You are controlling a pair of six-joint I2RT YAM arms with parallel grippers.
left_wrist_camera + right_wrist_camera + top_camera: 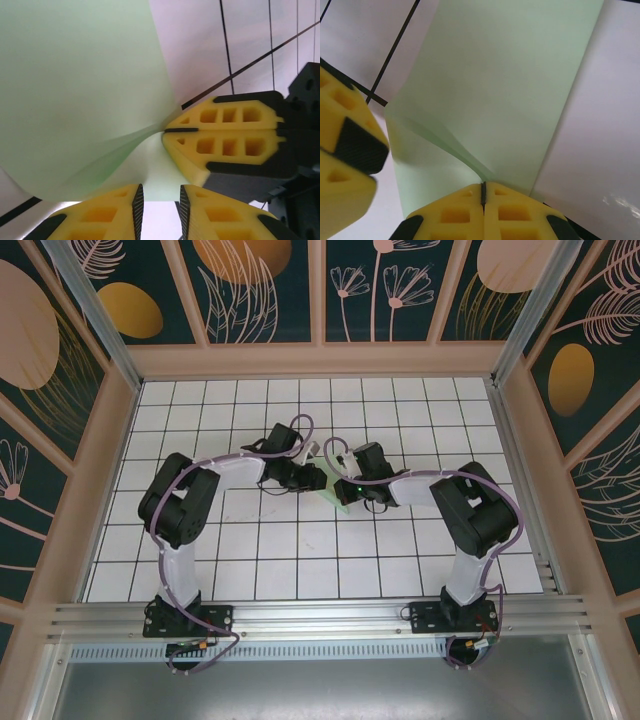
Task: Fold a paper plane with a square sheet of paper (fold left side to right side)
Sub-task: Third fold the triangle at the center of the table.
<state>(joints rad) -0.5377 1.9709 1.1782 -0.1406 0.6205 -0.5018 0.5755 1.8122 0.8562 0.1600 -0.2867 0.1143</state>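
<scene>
Square sheet of paper [495, 90] on white grid tiles [300, 570]; right jaws clamp it, left jaws apart.

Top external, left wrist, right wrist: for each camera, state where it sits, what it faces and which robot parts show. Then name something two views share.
Top external: above and behind the arms, looking down on the tiled table; left arm and right arm show.
Left wrist: on the left arm, facing the green paper past its left claw, held open.
Right wrist: on the right arm, facing the paper past its right claw, shut on it.
Shared: both wrist views show the curled paper and the other claw.
</scene>
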